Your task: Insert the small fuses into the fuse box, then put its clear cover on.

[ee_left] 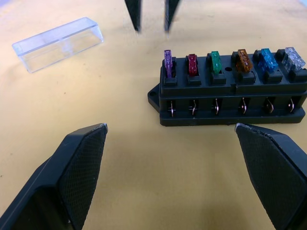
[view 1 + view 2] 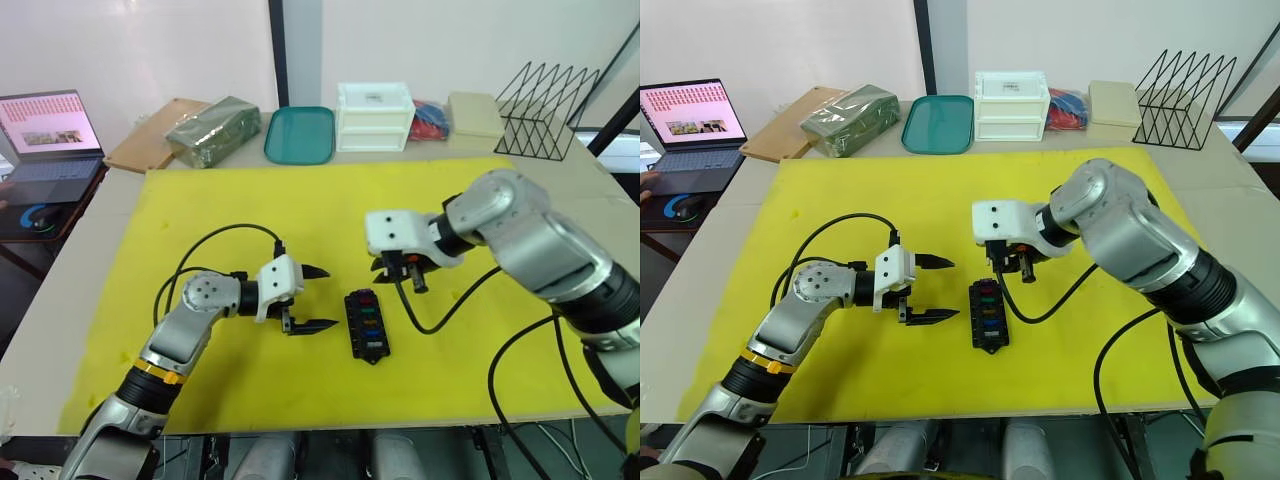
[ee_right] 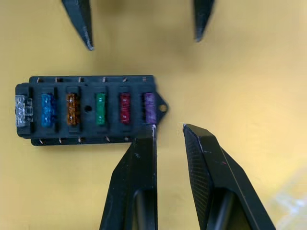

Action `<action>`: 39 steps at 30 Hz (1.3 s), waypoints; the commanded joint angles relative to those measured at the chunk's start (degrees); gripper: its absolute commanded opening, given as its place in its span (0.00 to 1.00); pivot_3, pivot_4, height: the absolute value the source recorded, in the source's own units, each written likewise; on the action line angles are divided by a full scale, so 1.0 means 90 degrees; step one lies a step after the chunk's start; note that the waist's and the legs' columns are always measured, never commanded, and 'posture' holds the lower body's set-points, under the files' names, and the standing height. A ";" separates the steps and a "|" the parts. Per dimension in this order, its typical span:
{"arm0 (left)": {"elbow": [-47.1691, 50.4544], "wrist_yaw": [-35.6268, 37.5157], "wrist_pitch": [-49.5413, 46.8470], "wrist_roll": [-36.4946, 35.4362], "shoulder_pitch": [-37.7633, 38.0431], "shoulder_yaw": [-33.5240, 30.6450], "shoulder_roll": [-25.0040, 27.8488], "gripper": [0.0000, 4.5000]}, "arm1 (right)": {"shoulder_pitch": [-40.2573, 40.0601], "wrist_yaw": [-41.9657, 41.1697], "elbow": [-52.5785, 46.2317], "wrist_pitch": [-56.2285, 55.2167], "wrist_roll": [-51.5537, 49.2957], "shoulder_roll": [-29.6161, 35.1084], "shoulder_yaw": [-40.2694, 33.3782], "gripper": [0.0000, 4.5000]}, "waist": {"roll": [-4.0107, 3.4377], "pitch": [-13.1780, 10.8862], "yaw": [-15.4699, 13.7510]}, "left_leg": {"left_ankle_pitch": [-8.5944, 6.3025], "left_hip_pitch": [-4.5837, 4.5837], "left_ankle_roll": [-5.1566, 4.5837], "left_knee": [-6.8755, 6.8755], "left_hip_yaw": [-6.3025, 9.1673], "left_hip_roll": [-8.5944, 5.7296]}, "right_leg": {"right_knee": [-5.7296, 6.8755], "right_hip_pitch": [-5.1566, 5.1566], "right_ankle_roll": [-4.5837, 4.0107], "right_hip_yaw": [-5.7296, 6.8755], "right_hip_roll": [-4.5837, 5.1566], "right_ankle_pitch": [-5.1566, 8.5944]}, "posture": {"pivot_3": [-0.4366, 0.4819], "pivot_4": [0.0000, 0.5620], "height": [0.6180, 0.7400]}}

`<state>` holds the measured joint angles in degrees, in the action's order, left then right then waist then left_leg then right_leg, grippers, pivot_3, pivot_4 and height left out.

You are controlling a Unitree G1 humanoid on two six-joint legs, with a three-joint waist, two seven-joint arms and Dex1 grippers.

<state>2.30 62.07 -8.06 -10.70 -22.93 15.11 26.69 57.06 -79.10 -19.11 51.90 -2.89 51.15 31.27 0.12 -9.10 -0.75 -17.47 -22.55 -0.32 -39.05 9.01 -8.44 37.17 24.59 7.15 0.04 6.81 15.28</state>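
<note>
Yellow mat (image 2: pixel 200 360) covers the table; along the far edge, beyond the mat: wood board (image 2: pixel 150 135), green packet (image 2: pixel 212 130), teal tray (image 2: pixel 299 135), white drawer unit (image 2: pixel 375 116), red/blue bundle (image 2: pixel 430 120), beige box (image 2: pixel 475 113), black wire rack (image 2: pixel 545 110). Laptop (image 2: pixel 45 140) sits on a side stand at far left.

Fuse box (image 2: pixel 367 325): black block lying flat on the mat near centre, between the two grippers. Six fuses (image 1: pixel 230 60) are seated in one row along its top; in the left wrist view they read purple, red, green, amber, blue, clear.

Cover (image 1: pixel 58 43): clear lid lying on the mat, apart from the box, seen in the left wrist view beyond the right gripper's tips.

L gripper (image 2: pixel 312 298): just left of the box, fingers (image 1: pixel 76 177) spread wide, nothing between them, tips pointing toward the box. Not touching it.

R gripper (image 3: pixel 168 128): hovering just beyond the box's far end, at the purple-fuse corner; fingers (image 3: pixel 211 172) nearly together w/ a narrow gap, holding nothing. One fingertip appears right at the box's corner edge; contact can't be told. Black cables trail from both wrists over the mat.
</note>
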 commanded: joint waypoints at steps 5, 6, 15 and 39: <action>0.0014 0.0046 0.0154 -0.0028 -0.0124 -0.0035 0.0023 1.00 | -0.0916 0.0716 -0.0573 0.0054 -0.1076 -0.0432 -0.1829 0.08 | 0.0001 0.0000 -0.0009 | 0.0000 0.0000 0.0000 -0.0001 0.0002 0.0000 | 0.0001 -0.0003 0.0000 0.0000 0.0000 0.0000 | 0.48 0.27 1.00; 0.0011 0.0055 0.0158 -0.0033 -0.0126 -0.0042 0.0029 1.00 | -0.1168 0.0792 -0.0695 -0.0092 -0.1184 -0.0482 -0.1976 0.01 | 0.0001 0.0000 -0.0009 | 0.0000 0.0000 0.0000 0.0000 0.0002 0.0000 | 0.0000 -0.0002 0.0000 0.0000 0.0001 0.0000 | 0.48 0.27 1.00; 0.0185 0.0190 -0.0089 -0.0272 -0.0111 -0.0097 0.0032 1.00 | -0.2305 0.1384 -0.0791 -0.0402 -0.1876 -0.0854 -0.2380 0.01 | 0.0001 0.0000 0.0002 | 0.0000 0.0001 0.0000 0.0000 0.0001 0.0000 | 0.0001 -0.0002 0.0000 -0.0001 0.0000 0.0000 | 0.48 0.27 1.00; 0.0351 0.0371 -0.0335 -0.0391 -0.0094 -0.0021 0.0128 1.00 | -0.2660 0.1569 0.0212 -0.0752 -0.1863 -0.0704 -0.2051 0.01 | 0.0001 0.0000 0.0000 | 0.0000 0.0002 0.0000 -0.0002 0.0001 0.0000 | 0.0001 -0.0003 0.0000 0.0000 0.0000 0.0000 | 0.48 0.27 1.00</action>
<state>4.54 65.42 -11.94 -14.20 -23.29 14.98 27.53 32.58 -64.60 -17.04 45.60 -19.15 44.08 13.22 0.13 -9.10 -0.75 -17.47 -22.54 -0.32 -39.07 9.02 -8.44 37.18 24.55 7.15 0.03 6.81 15.28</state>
